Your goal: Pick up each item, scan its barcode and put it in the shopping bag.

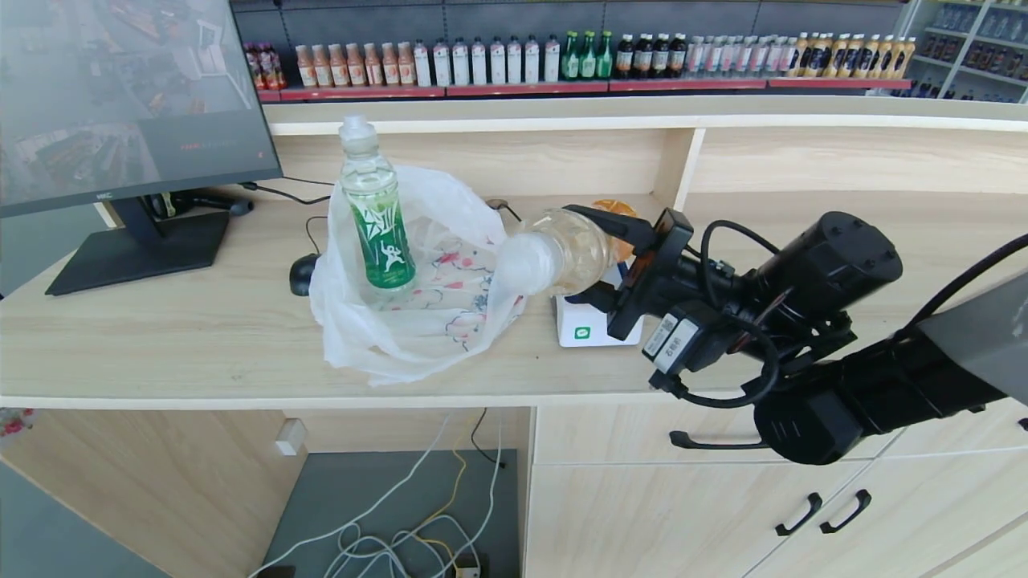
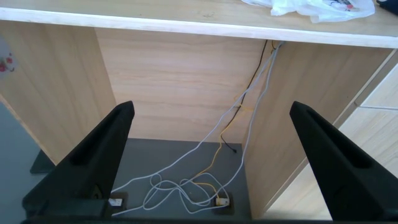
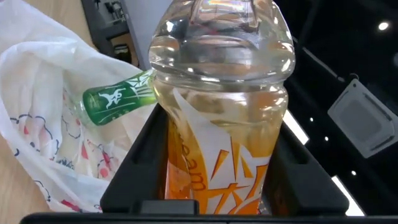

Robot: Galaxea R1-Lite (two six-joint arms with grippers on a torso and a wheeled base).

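A clear bottle with an orange label [image 1: 572,249] lies sideways in my right gripper [image 1: 604,257], which is shut on it high above the white scanner box [image 1: 590,325]. The right wrist view has the same orange-label bottle [image 3: 225,118] close up between the black fingers [image 3: 142,163]. Its cap end points at the white plastic shopping bag [image 1: 450,321]. A green-label bottle [image 1: 374,217] stands upright inside the bag, which also shows in the right wrist view [image 3: 37,124] with the green-label bottle [image 3: 115,101]. My left gripper [image 2: 211,155] is open, higher than the counter top, nothing between its fingers.
A monitor [image 1: 120,96] stands at the counter's left, with a black mouse [image 1: 303,274] beside the bag. Wooden dividers and a back ledge [image 1: 683,160] rise behind. Cables [image 2: 205,180] lie on the floor under the counter. Drawers with black handles [image 1: 819,514] sit below right.
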